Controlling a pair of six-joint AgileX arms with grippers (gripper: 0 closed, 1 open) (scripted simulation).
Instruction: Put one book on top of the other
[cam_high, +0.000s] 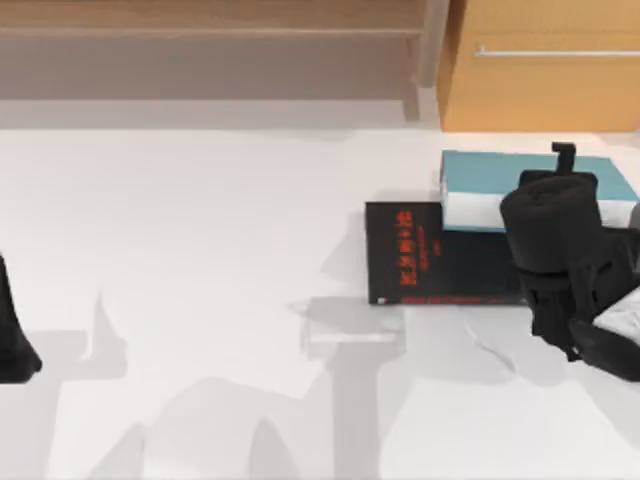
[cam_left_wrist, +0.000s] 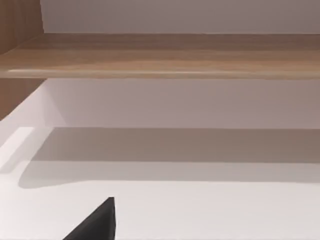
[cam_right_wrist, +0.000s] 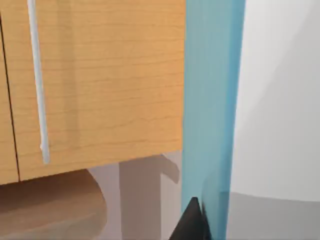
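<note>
1. Right end effector (cam_high: 566, 160) sits at the teal book (cam_high: 480, 170), far right of the desk (cam_high: 200, 300); one finger (cam_high: 565, 152) pokes up over the book's far edge. Can't tell how far the fingers are apart or whether they have hold of the book.
2. Right wrist view: teal cover (cam_right_wrist: 212, 100) close up, a dark fingertip (cam_right_wrist: 190, 222) against it, wooden cabinet (cam_right_wrist: 100, 75) with a pale handle (cam_right_wrist: 37, 80) behind.
3. Teal book is at the far right side of the desk, white page edges facing the black book (cam_high: 420, 255).
4. Black book lies flat, red lettering up, just in front of the teal one, which seems to overlap its far edge.
5. Left end effector (cam_high: 15, 350) parked at the desk's left edge; finger state can't tell.
</note>
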